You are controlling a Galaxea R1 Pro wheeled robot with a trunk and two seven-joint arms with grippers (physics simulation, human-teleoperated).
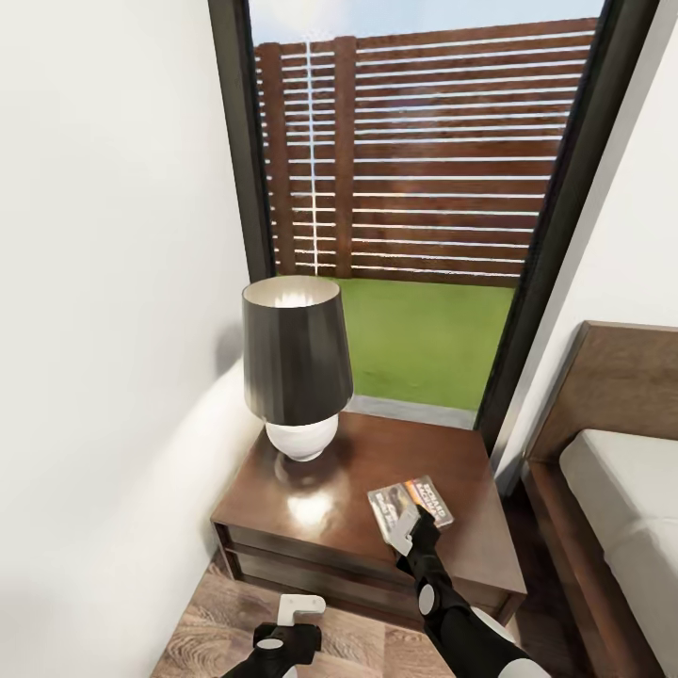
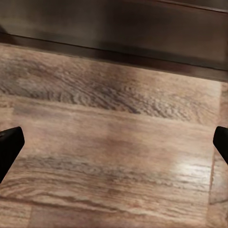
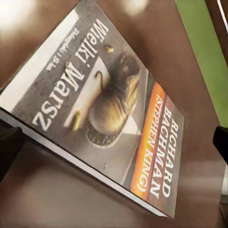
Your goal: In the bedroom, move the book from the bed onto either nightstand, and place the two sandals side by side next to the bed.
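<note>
Head view. Nightstand [image 1: 311,513], dark brown w/ glossy top, sits lower centre of frame, between white wall at left and bed [image 1: 612,490] at right edge. Book [image 1: 409,504] lies flat on the nightstand's top, right-of-centre, orange band toward upper right. Lamp [image 1: 296,367], dark shade on white round base, stands on the rear-left part of the same top, well apart from the book. Behind: tall black-framed window [image 1: 424,217] w/ slatted brown fence and green lawn outside.

Right gripper [image 1: 407,532], lower centre-right, reaches over the nightstand's front edge; its tip overlaps the book's near edge. Right wrist view: book [image 3: 102,102] seen close, cover reading "Wielki Marsz" and "Richard Bachman (Stephen King)", lying on the glossy wood; dark fingers [image 3: 9,147] stand at opposite frame edges, spread wider than the book; contact w/ cover can't be told.

Left gripper [image 1: 301,612], bottom centre-left, hangs low in front of the nightstand over the wood-plank floor [image 2: 114,156]. Left wrist view: fingers [image 2: 9,142] wide apart, nothing between them but floor planks; nightstand base along the top of frame.
</note>
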